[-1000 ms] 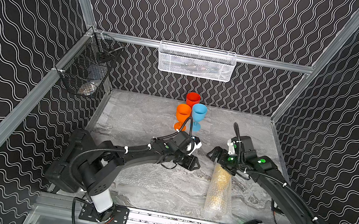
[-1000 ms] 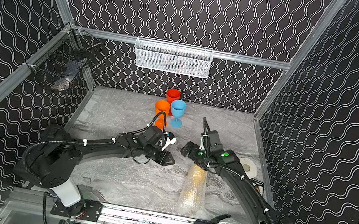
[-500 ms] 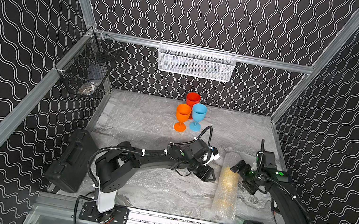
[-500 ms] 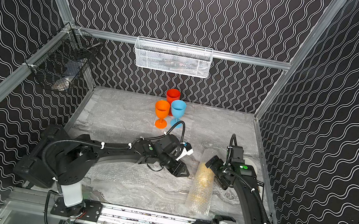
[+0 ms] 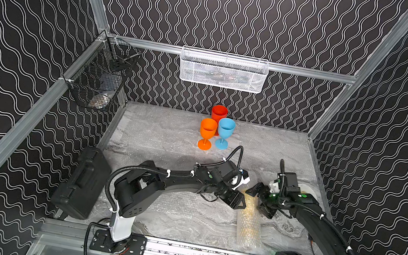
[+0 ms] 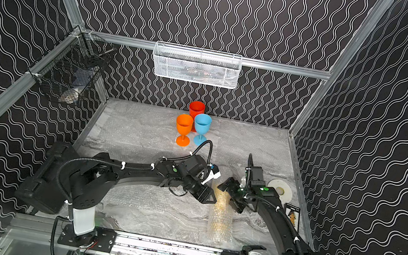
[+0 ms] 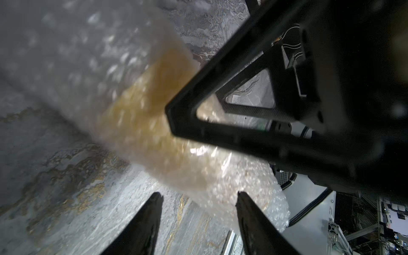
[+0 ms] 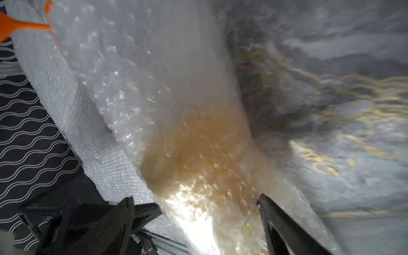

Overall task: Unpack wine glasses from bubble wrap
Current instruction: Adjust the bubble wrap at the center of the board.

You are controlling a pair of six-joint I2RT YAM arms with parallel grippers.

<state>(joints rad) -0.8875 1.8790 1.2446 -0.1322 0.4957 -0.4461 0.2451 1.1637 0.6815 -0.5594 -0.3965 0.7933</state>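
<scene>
Here, bubble-wrapped yellow goblet (image 5: 248,217) lying between left pincer (image 7: 198,195) and right pincer (image 8: 196,203), both spread apart

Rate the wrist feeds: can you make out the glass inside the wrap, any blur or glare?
Left wrist: bubble wrap motion-smeared, yellow glass just an amber haze. Right wrist: same smear, blown-out glare on the wrap between the right end effector's fingertips, tabletop streaked. Both top views: sharp, no glare, glass hazy through the wrap.
</scene>
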